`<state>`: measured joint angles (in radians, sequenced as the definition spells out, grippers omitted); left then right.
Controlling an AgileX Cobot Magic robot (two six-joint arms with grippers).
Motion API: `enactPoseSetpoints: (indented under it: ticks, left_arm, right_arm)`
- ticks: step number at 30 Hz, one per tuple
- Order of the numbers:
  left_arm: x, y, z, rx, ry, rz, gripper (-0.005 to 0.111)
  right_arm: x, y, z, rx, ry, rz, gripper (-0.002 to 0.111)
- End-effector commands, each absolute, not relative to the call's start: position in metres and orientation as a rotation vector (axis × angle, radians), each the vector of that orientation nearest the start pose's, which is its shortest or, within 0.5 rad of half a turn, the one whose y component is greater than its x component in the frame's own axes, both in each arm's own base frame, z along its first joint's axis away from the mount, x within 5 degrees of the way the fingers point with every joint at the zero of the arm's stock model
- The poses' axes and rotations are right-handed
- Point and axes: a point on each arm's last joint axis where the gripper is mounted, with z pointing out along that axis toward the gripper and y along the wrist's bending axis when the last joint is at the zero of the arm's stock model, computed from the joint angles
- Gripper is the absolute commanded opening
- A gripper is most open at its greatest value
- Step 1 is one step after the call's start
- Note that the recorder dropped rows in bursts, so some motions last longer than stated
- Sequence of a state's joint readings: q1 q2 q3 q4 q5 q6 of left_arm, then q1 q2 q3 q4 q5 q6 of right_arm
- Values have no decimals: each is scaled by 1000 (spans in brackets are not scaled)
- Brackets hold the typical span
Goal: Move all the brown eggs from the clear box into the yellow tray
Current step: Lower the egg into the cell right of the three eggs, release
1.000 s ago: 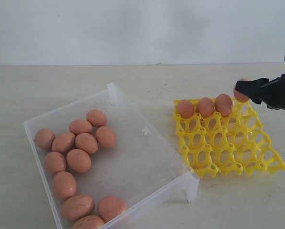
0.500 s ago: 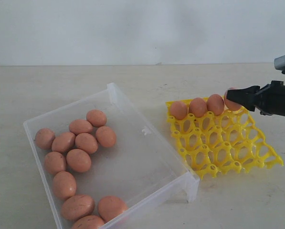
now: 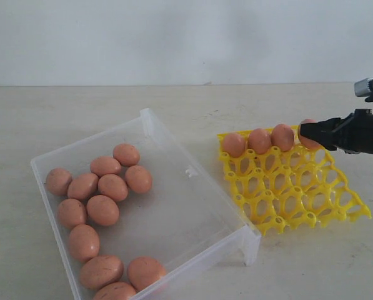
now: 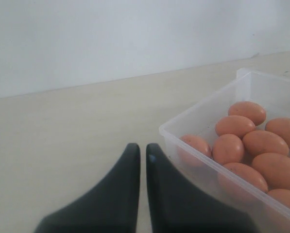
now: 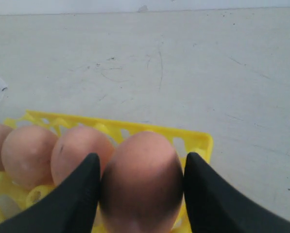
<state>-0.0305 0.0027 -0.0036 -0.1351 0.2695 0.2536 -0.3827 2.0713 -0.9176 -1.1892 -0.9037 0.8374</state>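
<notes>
On the desk (image 3: pixel 298 269), left half: the clear box (image 3: pixel 198 212) sits askew to the desk's edges, with one corner pointing toward the far edge. Twelve brown eggs (image 3: pixel 102 210) lie loose in it. All are bunched along the wall nearest the desk's left edge and down into the box's near corner, and several touch their neighbours.

Toward the desk's right edge, just beside the box but not touching it: the yellow tray (image 3: pixel 298 200) lies flat. Three eggs are seated side by side in its far row, close against one another.

Right tool (image 3: pixel 308 132): it reaches in level from the desk's right edge. Its fingers (image 5: pixel 81 194) are part open and pressed against both flanks of a held egg (image 5: pixel 142 184). This egg is at the fourth cup of the far row, the tray's corner cup, just beside the third seated egg and level with it. Whether it bears on the cup cannot be told.

Left tool (image 4: pixel 142 148): its fingers are closed together with only a thin slit between them, and they grip nothing. It is outside the clear box, near the wall where the eggs are bunched, and not in contact with it.
</notes>
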Motion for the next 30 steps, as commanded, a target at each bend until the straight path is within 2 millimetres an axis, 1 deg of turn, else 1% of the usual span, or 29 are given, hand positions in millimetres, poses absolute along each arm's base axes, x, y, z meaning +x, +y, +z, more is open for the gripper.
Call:
enactPoseSetpoints:
  ticks: [1, 6, 8, 9, 10, 11, 12, 16, 17, 21, 23, 25, 27, 29, 30]
  left_arm:
    - [55, -5, 190, 158, 1736, 29, 4]
    - [55, -5, 190, 158, 1736, 29, 4]
    - [55, -5, 190, 158, 1736, 29, 4]
    - [55, -5, 190, 158, 1736, 29, 4]
    - [55, -5, 190, 158, 1736, 29, 4]
    - [55, -5, 190, 158, 1736, 29, 4]
    - [55, -5, 190, 158, 1736, 29, 4]
    - [55, -5, 190, 158, 1736, 29, 4]
    - [55, -5, 190, 158, 1736, 29, 4]
    - [55, -5, 190, 158, 1736, 29, 4]
    - [55, -5, 190, 158, 1736, 29, 4]
    - [55, -5, 190, 158, 1736, 29, 4]
    - [55, -5, 190, 158, 1736, 29, 4]
    - [55, -5, 190, 158, 1736, 29, 4]
    - [55, -5, 190, 158, 1736, 29, 4]
  right_arm:
    - [360, -75, 109, -223, 1999, 538, 0]
    - [360, -74, 111, -226, 1981, 543, 0]
    - [360, -74, 111, -229, 1981, 542, 3]
    - [360, -74, 111, -229, 1977, 540, 13]
    - [360, -75, 111, -226, 1976, 539, 18]
    - [361, -75, 111, -217, 1974, 538, 30]
    - [361, -75, 111, -211, 1972, 537, 37]
    - [362, -77, 112, -182, 1970, 528, 55]
    - [362, -77, 112, -180, 1969, 528, 58]
    - [363, -77, 113, -157, 1953, 532, 58]
    - [364, -77, 118, -133, 1905, 561, 58]
    - [366, -74, 131, -116, 1791, 626, 58]
    - [366, -72, 150, -50, 1653, 749, 56]
    - [367, -69, 161, 27, 1637, 822, 44]
    - [367, -64, 171, 14, 1635, 859, 34]
